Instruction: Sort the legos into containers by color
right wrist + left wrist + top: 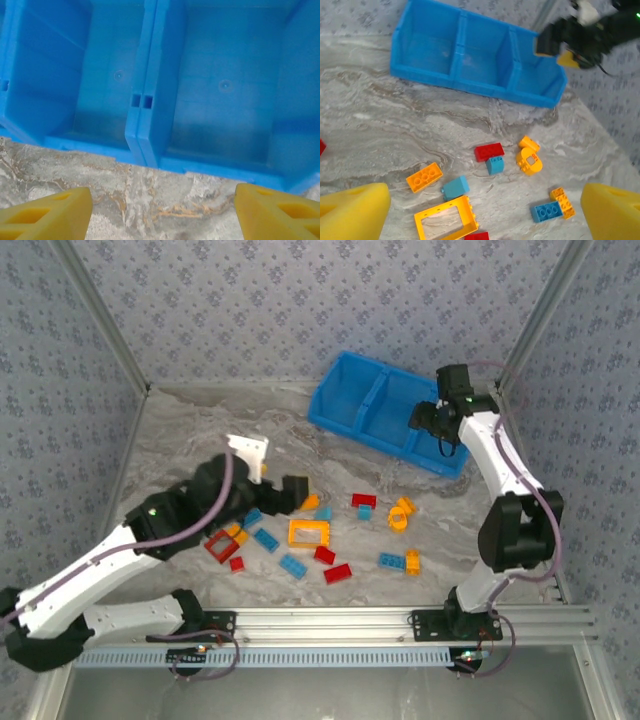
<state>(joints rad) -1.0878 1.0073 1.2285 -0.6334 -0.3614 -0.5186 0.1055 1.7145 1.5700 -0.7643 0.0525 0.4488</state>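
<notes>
**Left jaws wide over the pile, right jaws spread at the bin**

The left gripper (485, 192) hangs with its yellow foam fingers (355, 210) spread wide and nothing between them, over the scattered legos (320, 535). The closest piece is an orange-yellow open frame (444, 219), lying just on the near side of the gap. Its long axis runs roughly from finger to finger, slightly tilted. I judge that closing along that length would fail, so the wrist would need to turn or take one thin wall. A teal brick (456, 187) sits just beside the frame's far edge, with an orange studded brick (424, 176) near it on the left.

The right gripper (164, 200) is also parted and holds nothing. It sits at the near wall of the blue bin (200, 167), looking into two compartments split by a slotted divider (142, 100). It is well apart from the pile, so the left arm is the nearer one.

The bricks look like hard, glossy plastic with studded tops. The bin is smooth moulded plastic, and no brick shows in the compartments seen. Everything rests on a marbled grey tabletop (200, 440).
</notes>
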